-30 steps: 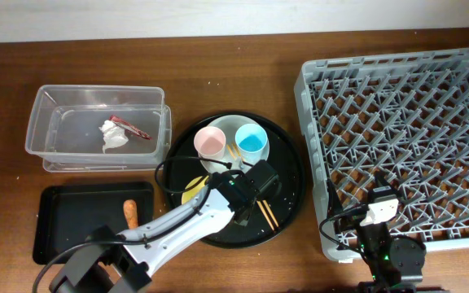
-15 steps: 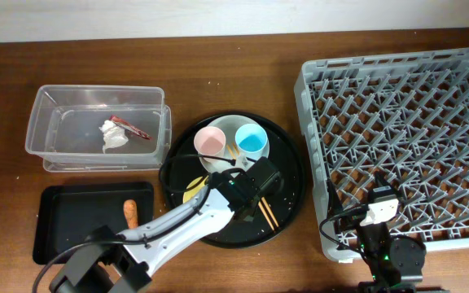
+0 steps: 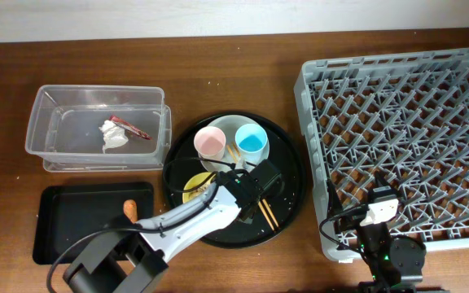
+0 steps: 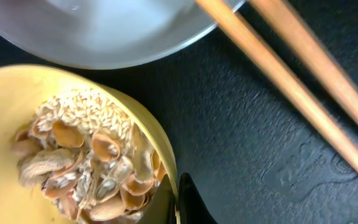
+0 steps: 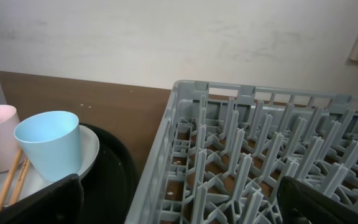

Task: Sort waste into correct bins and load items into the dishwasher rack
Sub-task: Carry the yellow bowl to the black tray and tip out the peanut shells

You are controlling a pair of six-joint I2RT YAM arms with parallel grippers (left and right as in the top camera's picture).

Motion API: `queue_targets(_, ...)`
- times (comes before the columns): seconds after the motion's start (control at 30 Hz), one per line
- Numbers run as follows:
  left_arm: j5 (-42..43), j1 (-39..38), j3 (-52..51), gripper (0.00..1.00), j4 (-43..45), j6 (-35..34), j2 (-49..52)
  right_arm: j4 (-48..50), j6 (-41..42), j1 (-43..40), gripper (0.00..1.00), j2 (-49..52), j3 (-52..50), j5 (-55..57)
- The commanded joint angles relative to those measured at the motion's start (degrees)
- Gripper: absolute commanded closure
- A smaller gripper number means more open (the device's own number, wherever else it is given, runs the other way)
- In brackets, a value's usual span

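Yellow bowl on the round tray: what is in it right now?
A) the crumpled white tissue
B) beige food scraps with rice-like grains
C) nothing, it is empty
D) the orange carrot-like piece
B: the left wrist view shows the yellow bowl filled with beige food scraps and rice-like grains, while the tissue lies in the clear tub and the carrot-like piece in the shallow black tray.

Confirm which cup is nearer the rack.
The blue cup: it stands on the right side of the plate, toward the grey rack; the pink cup stands to its left.
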Motion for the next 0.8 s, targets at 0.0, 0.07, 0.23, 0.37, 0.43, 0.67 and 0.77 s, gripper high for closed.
queue_targets(0.0, -0.59, 0.72, 3.76, 1.00, -4.92, 0.55, -4.37, -0.24, 0.48, -0.31, 0.02, -0.44, -0.37, 0.13)
queue_targets(0.07, 0.63, 2.34, 5.03, 1.00, -9.88, 0.48, -8.50, -0.22, 0.48, -0.31, 0.02, -0.44, -0.37, 0.15)
queue_targets(0.23, 7.28, 17.64, 5.01, 1.00, -17.99, 4.17, -21.00, -0.24, 0.48, -0.31, 0.01, -0.44, -0.37, 0.15)
queue_targets(0.37, 27.34, 42.32, 4.90, 1.00, -18.84, 17.97, -25.49, -0.24, 0.48, -0.31, 0.02, -0.44, -0.37, 0.15)
queue_targets(0.43, 34.03, 52.35, 4.35, 1.00, -18.45, 22.45, -25.49, -0.24, 0.48, -0.31, 0.02, -0.44, -0.37, 0.15)
queue_targets(0.67, 61.68, 78.01, -10.19, 1.00, -3.37, 32.83, -25.99, -0.24, 0.48, -0.31, 0.02, -0.44, -0.37, 0.15)
queue_targets(0.77, 68.46, 89.77, -15.39, 1.00, -0.55, 34.99, -25.99, -0.22, 0.48, -0.31, 0.02, -0.44, -0.37, 0.15)
